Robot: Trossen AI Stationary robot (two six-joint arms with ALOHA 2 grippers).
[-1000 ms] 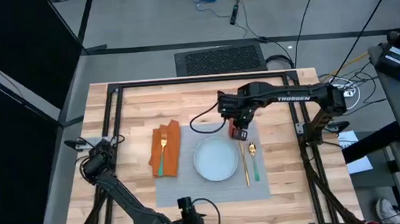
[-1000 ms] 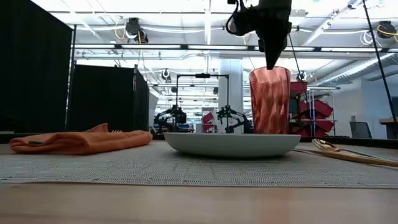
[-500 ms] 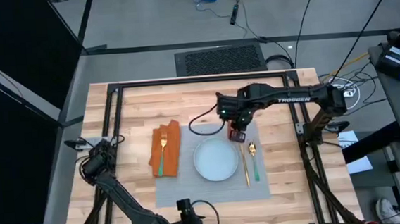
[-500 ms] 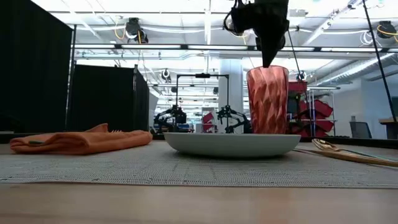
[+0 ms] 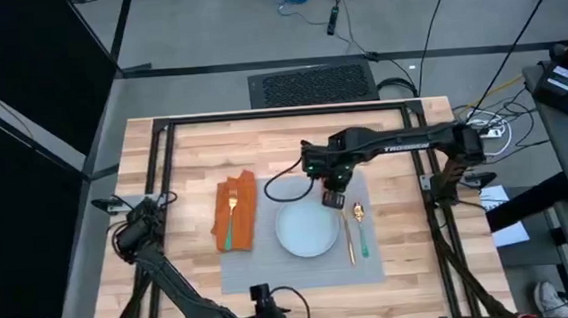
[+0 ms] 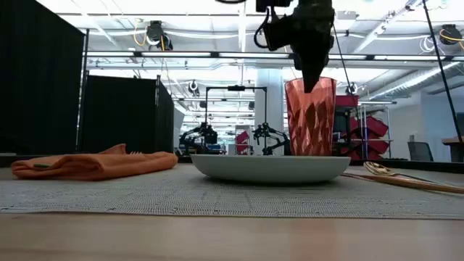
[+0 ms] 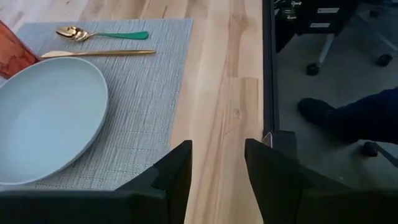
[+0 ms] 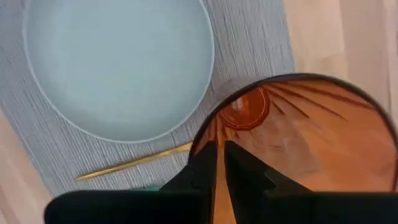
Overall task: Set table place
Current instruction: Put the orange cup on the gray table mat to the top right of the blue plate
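Observation:
A red faceted cup [image 6: 312, 116] stands upright just beyond the pale blue-white plate [image 5: 307, 228], over the far part of the grey placemat [image 5: 271, 265]. The plate hides the cup's base in the low view. My right gripper [image 8: 217, 163] comes down on the cup's rim and is shut on it. An orange napkin [image 5: 235, 211] with a fork lies left of the plate. A gold knife [image 5: 350, 237] and a green-handled spoon [image 5: 361, 229] lie right of it. My left gripper [image 7: 217, 149] waits open near the table's near edge. My right gripper pinches the cup's wall at the rim [image 8: 208, 134], one finger inside the cup and one outside. The fingers come from above, pointing down [image 6: 308, 69]. The cup stays upright below them. Whether its base rests on the placemat cannot be told.
The black metal frame [image 5: 160, 178] runs along the tabletop's left, far and right sides. Bare wood [image 5: 189, 156] lies between the placemat and the far frame bar. In the left wrist view a person's dark shoe and leg [image 7: 354, 115] show on the floor beyond the table edge.
My right gripper has carried the red cup a little toward the table's left edge, behind the plate. The cup has stayed upright in the same hold.

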